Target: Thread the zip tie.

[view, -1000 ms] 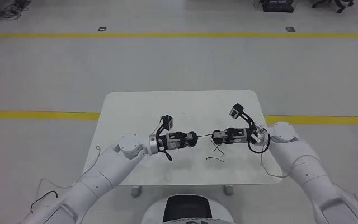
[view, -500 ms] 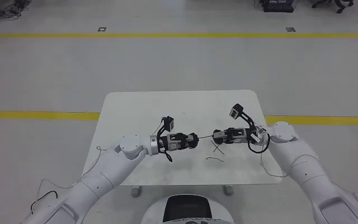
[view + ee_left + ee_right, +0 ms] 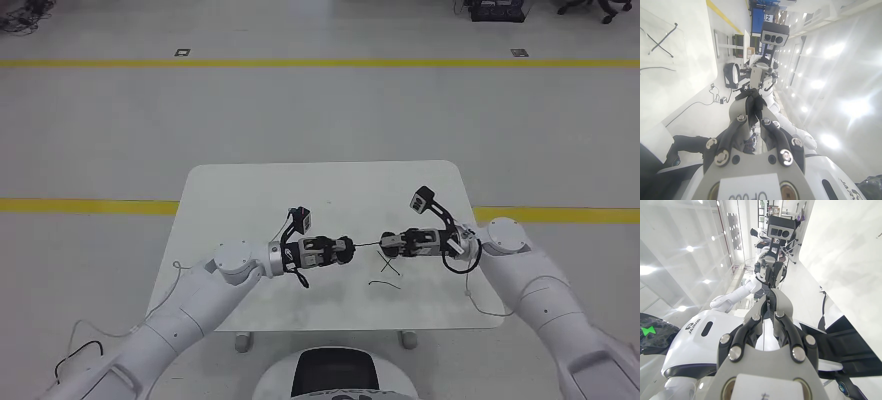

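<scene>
At the centre-left of the top view, the left claw (image 3: 346,248) is hanging above the white surface (image 3: 230,200), its dark fingers pressed together and pinching one end of the zip tie (image 3: 366,243). The tie is showing as a thin, straight black strand running rightward through the air to the right claw (image 3: 384,241), which is sitting just right of centre and pinching the other end between fingers that are nearly touching. Judging from this, the threading is looking under way but not finished. No closed loop is appearing, and whether the tail is entering the head is too small to tell. The feed and the pull-through are probably what is remaining. The tie is reading as narrow, flexible plastic, stiff enough to be spanning the gap without sagging. The surface is looking smooth and matte with rounded corners. Below the right claw, two crossed ties (image 3: 386,265) are lying flat in an X, and a loose tie (image 3: 384,284) is lying slightly bowed just beneath them.
</scene>
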Robot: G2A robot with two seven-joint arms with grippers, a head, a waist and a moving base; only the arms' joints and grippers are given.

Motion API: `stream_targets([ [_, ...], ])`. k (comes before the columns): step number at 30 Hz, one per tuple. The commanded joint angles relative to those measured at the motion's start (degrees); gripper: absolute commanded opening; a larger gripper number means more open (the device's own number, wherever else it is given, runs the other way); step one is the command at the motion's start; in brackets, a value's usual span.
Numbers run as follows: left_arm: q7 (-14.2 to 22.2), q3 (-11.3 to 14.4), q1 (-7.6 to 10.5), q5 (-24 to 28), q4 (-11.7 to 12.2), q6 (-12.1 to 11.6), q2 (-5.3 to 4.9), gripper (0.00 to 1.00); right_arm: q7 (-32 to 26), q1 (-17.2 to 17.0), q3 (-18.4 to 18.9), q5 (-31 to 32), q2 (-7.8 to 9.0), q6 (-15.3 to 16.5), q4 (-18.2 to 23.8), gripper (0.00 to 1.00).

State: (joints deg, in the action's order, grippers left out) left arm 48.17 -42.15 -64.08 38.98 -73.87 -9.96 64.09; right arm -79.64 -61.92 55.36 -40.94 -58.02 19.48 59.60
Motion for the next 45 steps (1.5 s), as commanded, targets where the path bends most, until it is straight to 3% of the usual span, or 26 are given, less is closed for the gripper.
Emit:
stream_targets([
  [1,0.3,0.0,-0.01,-0.1,0.0,-0.1,0.04,1.0,0.0,0.0,-0.1,-1.0,-0.06,0.0,-0.2,0.0],
  [7,1.1,0.6,0.24,-0.8,0.2,-0.8,0.39,1.0,0.0,0.2,-2.1,-3.7,0.0,0.0,0.1,0.0],
  [9,-0.9,0.4,0.43,-1.7,0.6,-2.2,0.51,1.0,0.0,0.7,-2.4,-3.4,0.17,0.0,-0.1,0.0],
  [14,-0.9,0.4,0.43,-1.7,0.6,-2.2,0.51,1.0,0.0,0.7,-2.4,-3.4,0.17,0.0,-0.1,0.0],
  [17,-3.2,0.7,0.17,-2.9,-0.2,-1.4,0.63,1.0,1.7,0.0,-2.3,-2.6,0.16,-0.1,1.3,0.0],
  [23,-4.4,1.3,0.86,-3.2,-0.8,-0.9,1.24,1.0,0.2,-1.4,-1.0,-1.8,0.51,-0.5,3.5,0.0],
  [35,-5.0,1.8,0.35,-3.9,-1.9,0.2,1.45,1.0,2.8,-2.9,-0.1,-1.1,0.58,-1.4,5.8,0.0],
  [45,-4.3,1.9,0.51,-3.5,-1.3,0.2,1.87,1.0,2.4,-3.3,0.7,-0.6,0.41,-2.1,6.5,0.0],
])
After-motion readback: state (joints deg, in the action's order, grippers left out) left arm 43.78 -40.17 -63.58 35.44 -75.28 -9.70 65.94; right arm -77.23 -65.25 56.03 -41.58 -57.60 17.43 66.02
